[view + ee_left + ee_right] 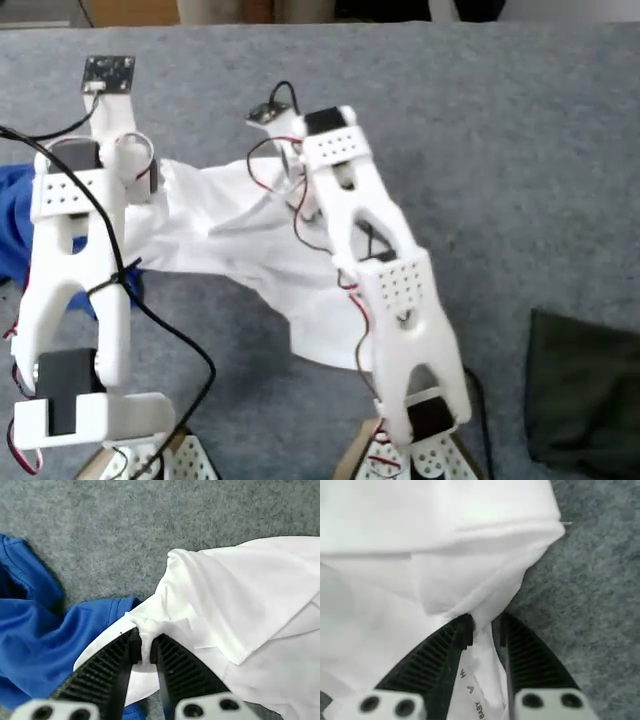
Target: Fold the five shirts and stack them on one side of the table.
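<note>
The white shirt (240,235), soft and rumpled, sprawls across the middle of the felt-like grey surface (500,120), with one bunched fold pinched between the ribbed black fingers of the left hand (145,647), another lying between the closing fingers of the right hand (485,627), and its edge overlapping a crumpled blue shirt (40,645).

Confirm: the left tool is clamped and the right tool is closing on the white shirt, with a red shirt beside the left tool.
Wrong colour: a blue shirt lies beside the left tool, as the left wrist view shows. The left tool is clamped and the right tool is closing on the white shirt.
</note>
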Available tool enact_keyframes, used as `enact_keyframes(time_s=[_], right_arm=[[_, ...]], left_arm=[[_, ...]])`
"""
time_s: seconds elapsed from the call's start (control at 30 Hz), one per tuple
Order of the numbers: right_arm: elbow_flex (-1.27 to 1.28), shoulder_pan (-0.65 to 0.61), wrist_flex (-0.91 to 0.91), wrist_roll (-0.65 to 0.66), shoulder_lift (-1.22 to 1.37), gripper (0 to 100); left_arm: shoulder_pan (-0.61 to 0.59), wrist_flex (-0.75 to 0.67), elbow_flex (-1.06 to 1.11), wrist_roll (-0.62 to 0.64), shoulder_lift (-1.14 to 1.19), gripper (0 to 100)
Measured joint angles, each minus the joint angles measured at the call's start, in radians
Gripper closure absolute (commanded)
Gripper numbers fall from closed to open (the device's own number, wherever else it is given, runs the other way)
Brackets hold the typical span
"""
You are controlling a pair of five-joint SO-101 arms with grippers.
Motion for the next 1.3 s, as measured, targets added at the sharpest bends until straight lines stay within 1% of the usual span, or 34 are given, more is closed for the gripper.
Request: enact_keyframes(time_s=[0.03,0.13,0.23,0.43,0.57,0.67,0.87,0.97,1.07,1.13,1.3], right_arm=[[-0.043,0.002,0.023,0.000,0.026,98.6],[-0.176,0.020,0.097,0.000,0.098,99.5],[-0.278,0.064,0.149,0.000,0.144,99.5],[-0.275,0.212,0.155,0.018,0.141,99.5],[-0.132,0.279,0.155,0.054,0.080,99.5],[0.020,0.339,0.155,0.094,-0.011,99.5],[0.384,0.446,0.153,0.196,-0.273,99.5],[0.563,0.517,0.100,0.242,-0.411,99.5],[0.709,0.588,0.011,0.285,-0.516,98.8],[0.773,0.605,-0.041,0.302,-0.569,95.3],[0.798,0.608,-0.071,0.305,-0.689,79.4]], left_arm=[[0.000,-0.017,0.014,0.008,0.000,98],[0.000,-0.051,0.055,0.025,0.000,98],[0.000,-0.060,0.071,0.031,0.000,98],[0.000,-0.060,0.071,0.031,0.000,98],[0.000,-0.060,0.078,0.031,0.000,98],[0.006,-0.060,0.127,0.032,0.000,98],[0.081,-0.069,0.255,0.032,0.000,98],[0.107,-0.097,0.287,0.032,0.000,98],[0.109,-0.127,0.298,0.034,0.000,98],[0.109,-0.135,0.298,0.034,0.000,98],[0.124,-0.141,0.298,0.032,0.000,98]])
